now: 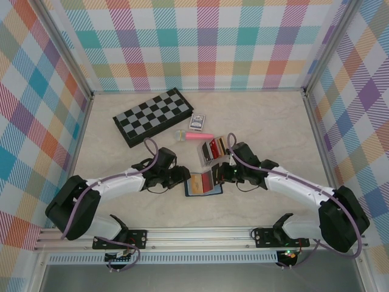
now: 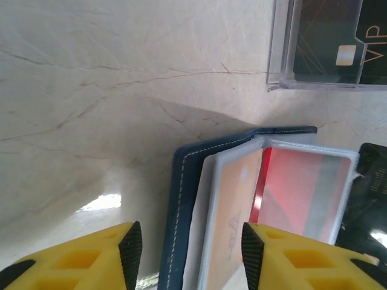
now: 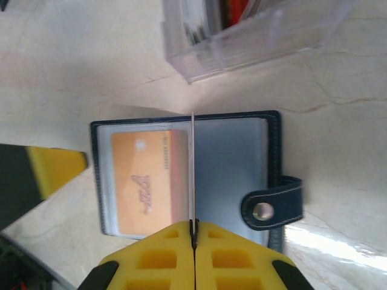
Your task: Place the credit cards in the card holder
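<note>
While right jaws pinch a black card over the card holder (image 3: 230, 163), left jaws gape, red card (image 2: 296, 187) half hidden.

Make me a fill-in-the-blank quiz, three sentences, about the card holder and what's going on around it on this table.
1. The card holder lies ____ on the table, its snap tab unfastened.
2. The credit card lying flat in it is ____ in colour.
3. The jaws of the right gripper are ____ on a black card standing edge-on over the holder.

Missing words: open; orange; shut.
</note>
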`<state>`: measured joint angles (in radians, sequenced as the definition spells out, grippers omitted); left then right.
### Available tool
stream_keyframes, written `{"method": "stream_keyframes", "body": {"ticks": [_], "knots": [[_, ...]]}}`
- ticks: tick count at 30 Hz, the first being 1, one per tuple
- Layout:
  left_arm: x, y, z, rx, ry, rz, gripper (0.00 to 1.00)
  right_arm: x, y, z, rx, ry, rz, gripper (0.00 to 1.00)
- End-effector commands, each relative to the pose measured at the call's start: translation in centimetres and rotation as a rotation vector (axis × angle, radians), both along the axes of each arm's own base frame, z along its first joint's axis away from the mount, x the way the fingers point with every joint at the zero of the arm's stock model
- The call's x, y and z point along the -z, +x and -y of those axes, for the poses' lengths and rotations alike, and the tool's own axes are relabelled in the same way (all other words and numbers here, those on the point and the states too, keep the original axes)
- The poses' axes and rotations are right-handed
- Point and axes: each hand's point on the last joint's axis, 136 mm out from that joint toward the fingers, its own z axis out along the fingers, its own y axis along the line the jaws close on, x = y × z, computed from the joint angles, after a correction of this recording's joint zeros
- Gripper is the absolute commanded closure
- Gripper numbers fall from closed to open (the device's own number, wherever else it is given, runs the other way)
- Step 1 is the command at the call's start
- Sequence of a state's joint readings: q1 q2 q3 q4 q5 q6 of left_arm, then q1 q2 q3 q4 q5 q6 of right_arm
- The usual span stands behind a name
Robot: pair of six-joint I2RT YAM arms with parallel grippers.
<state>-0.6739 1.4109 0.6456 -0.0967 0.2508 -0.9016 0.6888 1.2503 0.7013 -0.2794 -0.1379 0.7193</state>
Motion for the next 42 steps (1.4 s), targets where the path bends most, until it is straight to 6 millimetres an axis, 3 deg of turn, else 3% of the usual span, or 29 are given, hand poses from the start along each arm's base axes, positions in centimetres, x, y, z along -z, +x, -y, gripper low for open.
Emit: {"method": "stream_keyframes", "body": {"ticks": [1,9,16,22,26,28,30,33,37,42], "knots": [[-0.3,0.1,1.6,0.035,-0.060,0.001,0.52,-1.3,0.0,-1.8,-0.057,0.065,-0.012,0.94],[-0.4,0.2,1.5,0.041,-0.042,0.006,0.74,-2.1,0.4,-3.5,-0.095,0.127,-0.023,0.93],[-0.2,0.0,1.6,0.052,-0.036,0.000,0.86,-1.2,0.3,-4.0,-0.109,0.119,-0.060,0.93],[-0.2,0.1,1.5,0.057,-0.022,-0.002,0.91,0.1,0.8,-1.2,-0.002,-0.022,-0.060,0.94],[0.0,0.0,1.3,0.059,-0.007,-0.004,0.93,-0.7,1.3,2.4,0.106,-0.152,0.012,0.94],[0.2,-0.1,1.1,0.059,0.006,-0.008,0.93,-1.7,1.4,3.2,0.114,-0.160,0.060,0.93],[0.7,-0.2,1.0,0.061,0.020,-0.017,0.94,-2.8,1.3,2.3,0.064,-0.097,0.095,0.93],[1.4,-0.2,0.9,0.066,0.033,-0.031,0.95,-3.2,0.5,-0.8,-0.038,0.053,0.061,0.93],[2.2,-0.2,0.9,0.064,0.047,-0.040,0.96,-1.1,0.0,-3.0,-0.064,0.153,-0.027,0.94],[2.7,-0.1,0.8,0.062,0.061,-0.045,0.97,1.4,-0.4,-2.9,-0.070,0.129,-0.062,0.94]]}}
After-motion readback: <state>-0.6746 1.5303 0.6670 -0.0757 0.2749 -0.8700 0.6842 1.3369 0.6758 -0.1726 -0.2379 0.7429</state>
